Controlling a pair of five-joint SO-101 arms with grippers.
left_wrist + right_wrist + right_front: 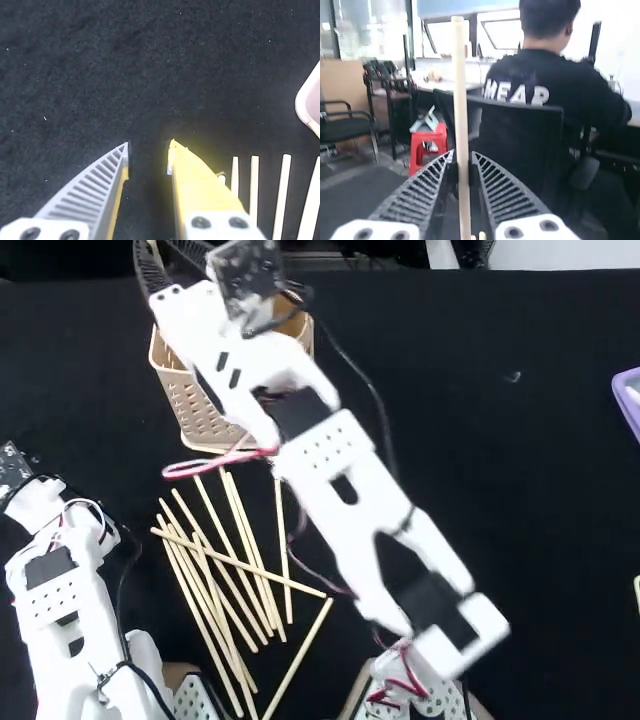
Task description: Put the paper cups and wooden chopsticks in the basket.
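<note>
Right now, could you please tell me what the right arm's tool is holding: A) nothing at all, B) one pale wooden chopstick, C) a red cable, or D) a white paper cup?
B: the right wrist view shows the right tool shut on a slim pale wooden chopstick.

Right arm (340, 470): stretched out at full reach, links nearly in line, wrist raised and turned level.
Right gripper (461, 155): both ribbed grey fingers (420, 192) closed on a chopstick (460, 100), which stands crosswise between them, gripped just behind the fingertips.
Left arm (55, 590): folded back, wrist tipped downward.
Left gripper (147, 147): fingertips pointing down, one ribbed grey finger (100, 185) and one yellow finger (195, 185), parted by a narrow gap, nothing between them.
</note>
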